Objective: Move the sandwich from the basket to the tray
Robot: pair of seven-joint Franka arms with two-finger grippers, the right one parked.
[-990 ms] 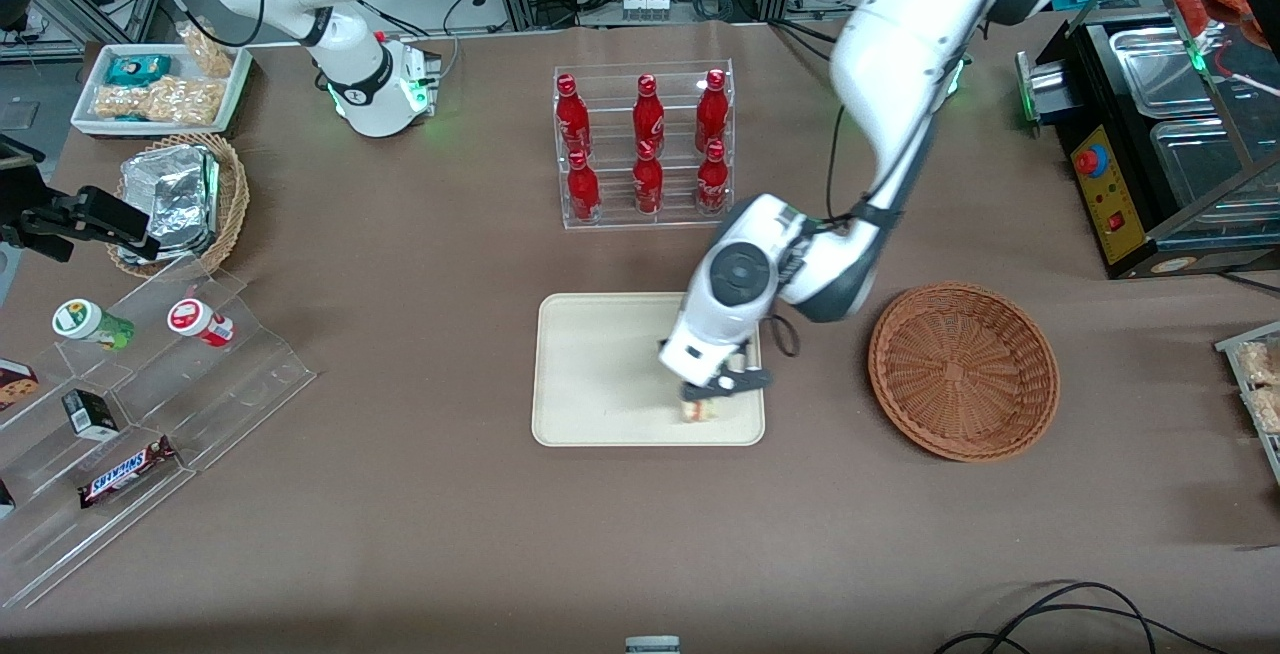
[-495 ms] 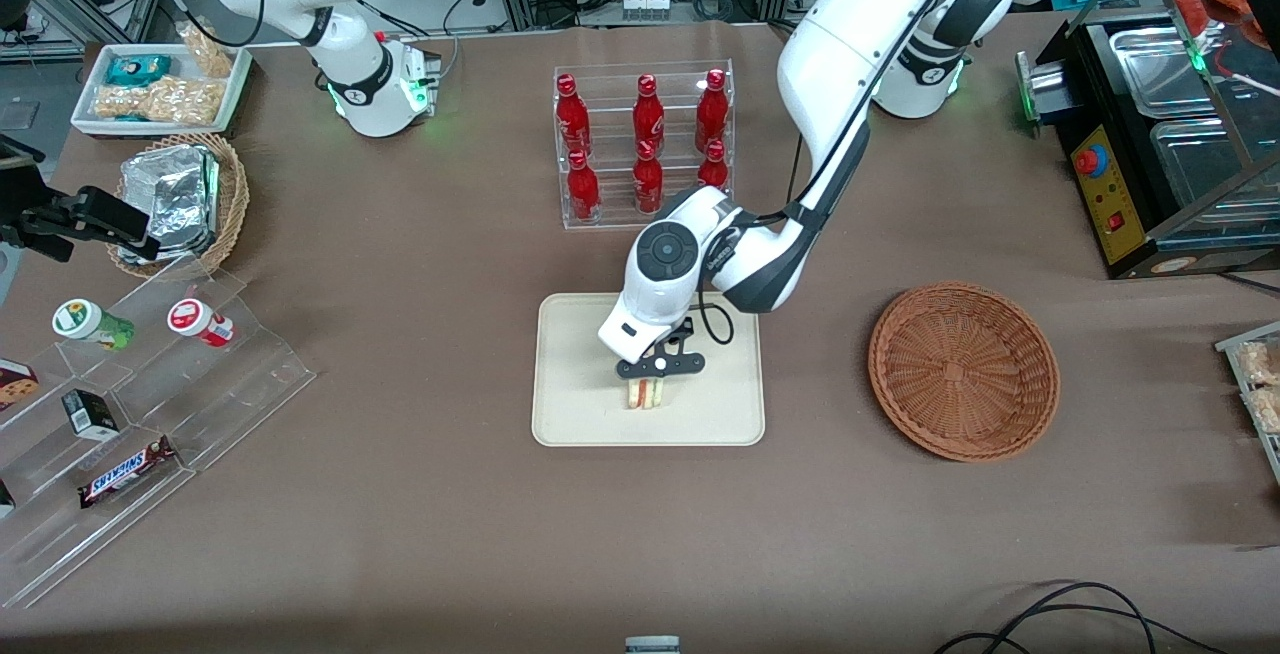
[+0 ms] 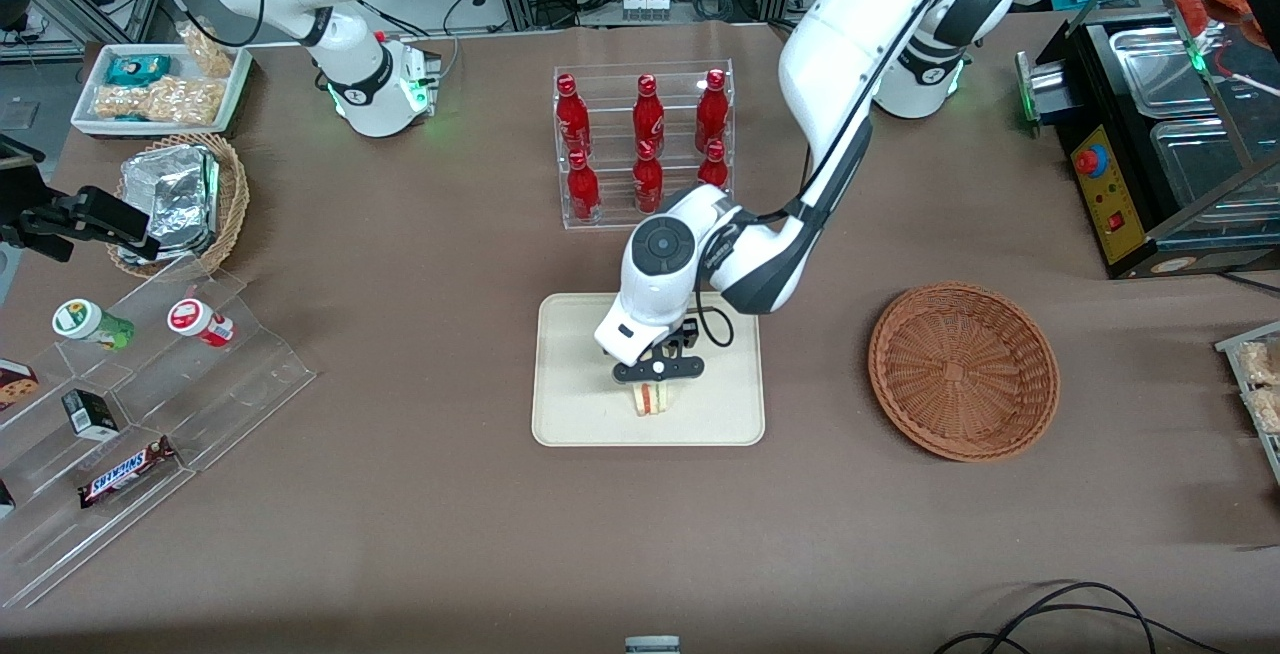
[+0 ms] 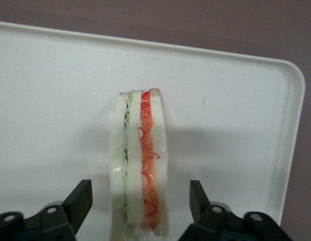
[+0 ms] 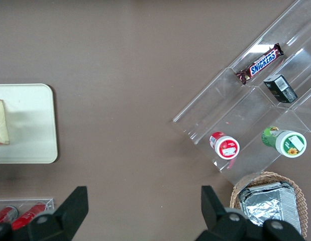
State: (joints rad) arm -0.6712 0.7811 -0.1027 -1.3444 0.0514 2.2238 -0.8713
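Released since half a second ago — gripper [image 3: 657, 386] spread open over sandwich [image 4: 139, 165] standing on tray [image 3: 570, 404], basket [image 3: 963, 370] at three o'clock — soft, light, best pinched across bread faces.

Glossy white arm, dark grey joints, black pincer [image 3: 659, 371], looped black cable

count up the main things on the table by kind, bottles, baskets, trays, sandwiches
red bottles: 6, in the clear rack
baskets: 2, the empty brown basket and the tan basket holding foil packs
trays: 2, the cream tray and the white snack tray
sandwich: 1, standing on edge on the cream tray, with the gripper open above it
total: 11
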